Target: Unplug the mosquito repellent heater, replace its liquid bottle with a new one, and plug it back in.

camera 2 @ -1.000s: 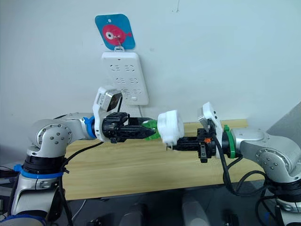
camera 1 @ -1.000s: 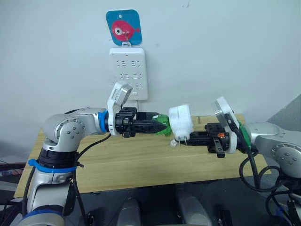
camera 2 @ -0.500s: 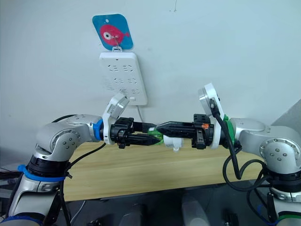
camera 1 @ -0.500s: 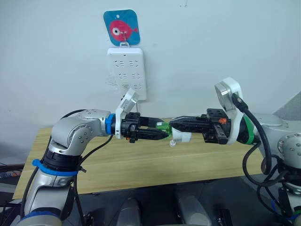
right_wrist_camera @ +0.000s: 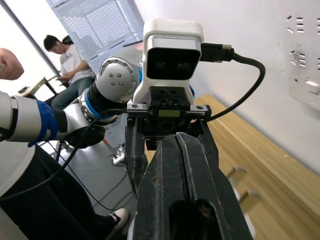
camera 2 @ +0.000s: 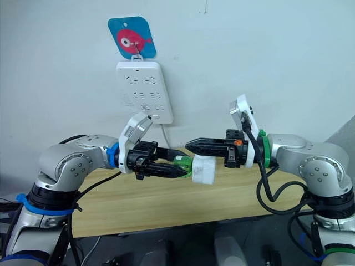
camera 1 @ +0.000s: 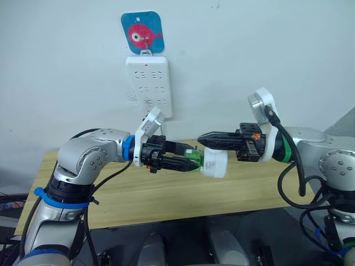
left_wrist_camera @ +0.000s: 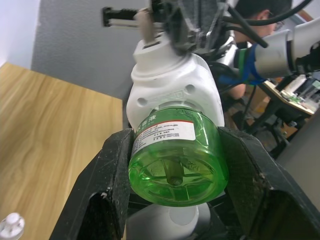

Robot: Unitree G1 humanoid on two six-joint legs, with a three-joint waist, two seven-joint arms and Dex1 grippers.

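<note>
My left gripper (camera 1: 194, 159) is shut on the green liquid bottle (left_wrist_camera: 175, 160), gripping it by its sides above the table. The white mosquito repellent heater (camera 1: 214, 164) sits on the bottle's far end, and its domed body (left_wrist_camera: 170, 85) shows just beyond the bottle. My right gripper (camera 1: 201, 136) hovers just above the heater with its fingers (right_wrist_camera: 185, 180) pressed together and nothing between them. Two metal prongs (right_wrist_camera: 239, 172) stick out beside those fingers.
A white power strip (camera 1: 148, 86) hangs on the wall under a blue fish hook (camera 1: 142, 33), behind the grippers. The wooden table (camera 1: 166, 194) runs below both arms, with a small white cap (left_wrist_camera: 11, 225) lying on it. Seated people (right_wrist_camera: 65, 65) are behind the robot.
The heater has come down a little, still in line with the bottle. My right gripper has swung over the top of it and lifted slightly. The left gripper stays shut on the bottle.
</note>
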